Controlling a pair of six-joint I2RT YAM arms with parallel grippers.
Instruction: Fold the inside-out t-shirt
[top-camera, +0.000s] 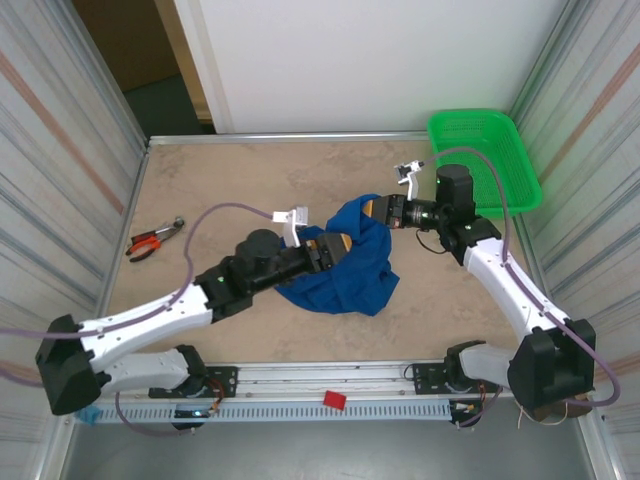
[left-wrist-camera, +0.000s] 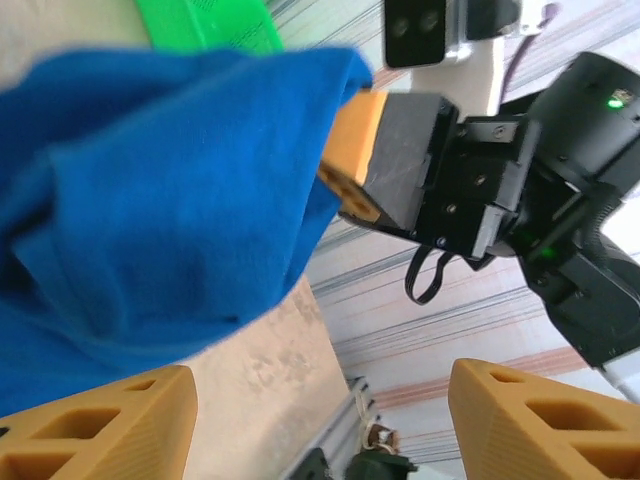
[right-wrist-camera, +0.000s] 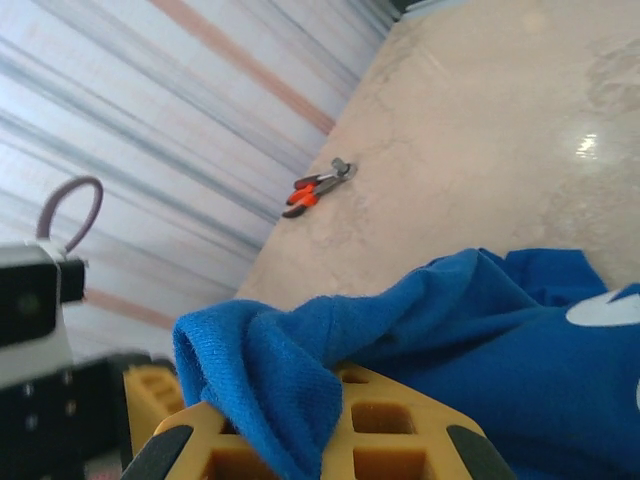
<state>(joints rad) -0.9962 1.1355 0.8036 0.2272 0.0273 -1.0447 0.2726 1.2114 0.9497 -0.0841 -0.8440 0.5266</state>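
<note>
Arms: your left arm (top-camera: 150, 318) and right arm (top-camera: 505, 285) have white shells and black joints.
Fingers: your fingers (left-wrist-camera: 100, 430) are orange-yellow blocks with hollow cells.
Cables: a mauve cable (top-camera: 225, 208) loops behind each wrist.
Light: a green light (left-wrist-camera: 614, 101) behind the hand, possibly a status lamp.

Pliers (top-camera: 152, 240) left, t-shirt (top-camera: 345, 272) centre, basket (top-camera: 470, 117) far right

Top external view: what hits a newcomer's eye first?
The royal-blue t-shirt, bunched in a heap in the middle of the table between both arms. The right tool is shut on a fold of it and holds that edge up, while the left tool stands open beside the cloth. Next come the green basket at the far right corner and the orange-handled pliers near the left edge.
</note>
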